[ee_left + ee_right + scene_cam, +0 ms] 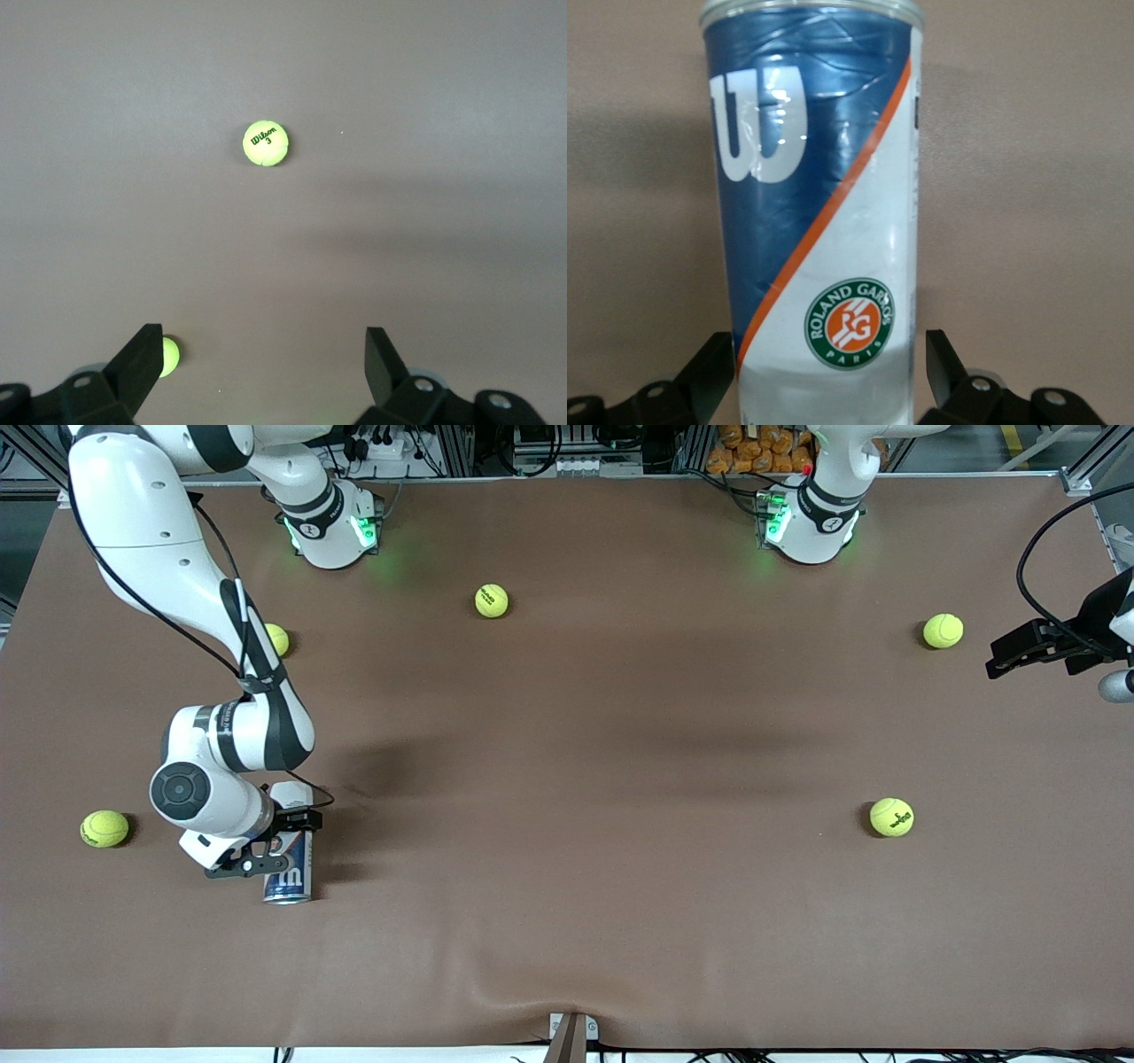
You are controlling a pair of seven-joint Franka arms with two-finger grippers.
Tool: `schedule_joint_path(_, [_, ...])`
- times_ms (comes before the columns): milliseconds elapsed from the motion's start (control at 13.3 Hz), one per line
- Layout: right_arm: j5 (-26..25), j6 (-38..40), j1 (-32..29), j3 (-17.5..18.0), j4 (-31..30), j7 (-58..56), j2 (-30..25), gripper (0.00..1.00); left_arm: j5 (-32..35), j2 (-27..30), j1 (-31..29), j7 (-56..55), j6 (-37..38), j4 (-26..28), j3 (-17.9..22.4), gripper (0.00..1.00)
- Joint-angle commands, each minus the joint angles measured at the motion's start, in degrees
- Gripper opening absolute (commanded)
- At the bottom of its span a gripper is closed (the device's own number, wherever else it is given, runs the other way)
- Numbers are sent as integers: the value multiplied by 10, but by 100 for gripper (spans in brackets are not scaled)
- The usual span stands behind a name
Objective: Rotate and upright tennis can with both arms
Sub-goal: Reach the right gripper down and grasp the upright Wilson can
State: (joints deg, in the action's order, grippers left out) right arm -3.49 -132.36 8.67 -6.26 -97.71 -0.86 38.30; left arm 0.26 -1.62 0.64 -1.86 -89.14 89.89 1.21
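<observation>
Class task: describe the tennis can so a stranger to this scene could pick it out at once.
Find the brown table, then the right arm's end of it. There the right gripper straddles the tennis can, lying well back from the front edge. Unlike the round yellow-green balls, it is a blue-and-white tube with a white W.

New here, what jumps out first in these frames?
The right gripper, low at the right arm's end of the table, has its fingers on either side of the tennis can, a gap showing at one finger. Five yellow-green tennis balls lie scattered over the brown table. The left gripper waits open, up at the left arm's end.
</observation>
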Motion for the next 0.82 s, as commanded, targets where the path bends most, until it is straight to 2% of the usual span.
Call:
schedule_joint_path(0, [-11,-2,10,2,7,-5,5,77,13,0,-2,11,7,-5,-2,100])
schedule_joint_path(375, [-18,3,64,1,24,-5,-3,76,13,-1,-1,10,7,-5,-3,100])
schedule_joint_path(524, [-69,5,102,2,51,-22,-4,76,13,-2,0,10,7,-5,-2,100])
schedule_joint_path(749, [-87,4,187,2,72,-35,-3,76,13,-2,0,10,7,-5,-3,100])
